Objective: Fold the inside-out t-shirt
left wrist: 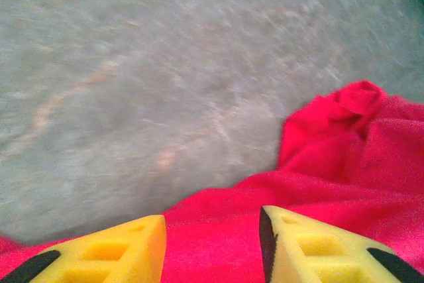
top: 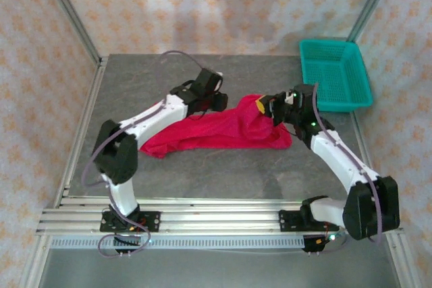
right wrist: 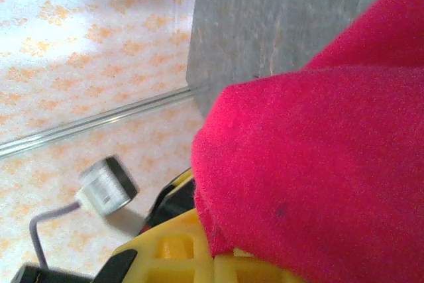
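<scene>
Shirt (top: 223,129) lies bunched mid-frame on worktop (top: 202,180), no neat fold yet, most of the task left. Left gripper (left wrist: 212,233) jaws apart over its upper-left edge. Right gripper (top: 270,107) jaws clamped on its right end.

1. I can read no word, number, brand or sign in any view.
2. The red t-shirt (top: 223,129) shows me plain cloth. Close up under my wrists it is bare weave.
3. My yellow left fingers (left wrist: 106,256) carry moulded hollows and black tips but no lettering.
4. The teal basket (top: 309,75) is plain mesh, too small from above to show any mark.
5. The wall cloth (top: 202,5) bears a repeating orange flower print, which is not writing.
6. The small grey block on a cable (right wrist: 106,187) is blurred, and I can read nothing on its face.
</scene>
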Motion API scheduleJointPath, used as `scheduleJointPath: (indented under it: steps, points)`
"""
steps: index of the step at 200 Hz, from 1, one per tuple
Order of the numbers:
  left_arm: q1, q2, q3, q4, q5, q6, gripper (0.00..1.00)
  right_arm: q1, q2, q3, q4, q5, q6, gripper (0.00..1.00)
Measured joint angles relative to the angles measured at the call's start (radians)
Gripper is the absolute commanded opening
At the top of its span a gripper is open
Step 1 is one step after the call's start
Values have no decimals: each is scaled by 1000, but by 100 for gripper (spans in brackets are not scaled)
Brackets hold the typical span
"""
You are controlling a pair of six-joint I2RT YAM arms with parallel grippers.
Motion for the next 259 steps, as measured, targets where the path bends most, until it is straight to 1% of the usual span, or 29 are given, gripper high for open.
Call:
scheduleJointPath:
  steps: [14,30,45,56,70,84,105,116,128,147,167,182,201,239,259]
  points:
    - [20,-84,-67,-11,-60,0,48,-8,39,-45,84,-43,80,0]
    - [53,-185,-159,-35,-103,-2,50,-16,68,-52,114,-71,124,0]
    - [107,-288,-261,-60,-119,-24,55,-23,64,-26,78,-77,98,0]
    - [158,-357,-342,-72,-123,-54,55,-28,58,33,-12,-61,43,0]
    - [230,-443,-446,-92,-124,-100,53,-32,37,141,-178,12,-79,0]
    - [293,-507,-529,-122,-120,-153,50,-34,-5,236,-324,122,-203,0]
    - [346,-559,-599,-177,-118,-233,45,-41,-90,291,-462,270,-335,0]
    - [353,-567,-615,-206,-118,-277,46,-48,-113,300,-508,330,-380,0]
    - [358,-566,-624,-238,-119,-312,53,-55,-109,307,-546,381,-417,0]
    - [364,-568,-648,-259,-122,-361,53,-58,-55,310,-576,425,-452,0]
    - [372,-584,-686,-252,-111,-386,50,-58,10,311,-589,433,-471,0]
    - [377,-608,-714,-223,-68,-384,48,-58,38,311,-594,433,-480,0]
    - [377,-626,-735,-169,-12,-375,48,-58,44,311,-594,433,-488,0]
    - [372,-620,-797,-66,58,-366,48,-58,47,311,-590,428,-489,0]
    - [351,-582,-803,-28,77,-364,42,-58,53,311,-584,422,-489,0]
